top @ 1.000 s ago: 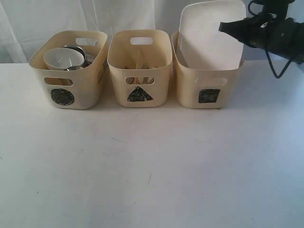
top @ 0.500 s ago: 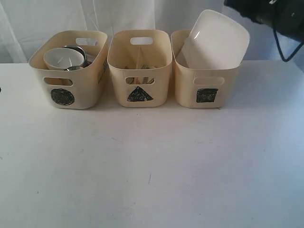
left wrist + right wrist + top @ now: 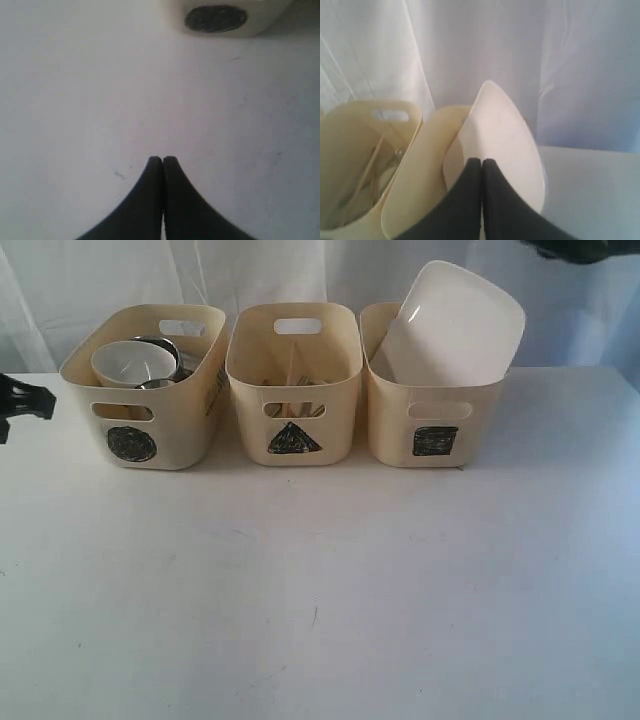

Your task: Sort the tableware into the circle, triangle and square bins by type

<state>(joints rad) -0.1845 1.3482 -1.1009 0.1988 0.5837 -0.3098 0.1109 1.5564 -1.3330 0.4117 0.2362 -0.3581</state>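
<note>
Large white square plate (image 3: pixel 455 325), glossy and rigid, was seen propped on edge in the cream plastic bin marked with a square (image 3: pixel 435 425), its upper half projecting above the rim. It was judged moderately heavy, slippery and breakable; a hold on the exposed upper rim, jaws astride the thin edge, would be advised. The right gripper (image 3: pixel 481 161) was shown pinched shut and empty, the plate lying just beyond its fingertips and not touched. The left gripper (image 3: pixel 162 159) was likewise closed on nothing above the white table (image 3: pixel 75 100), with the circle-marked bin (image 3: pixel 220 20) ahead of it.
</note>
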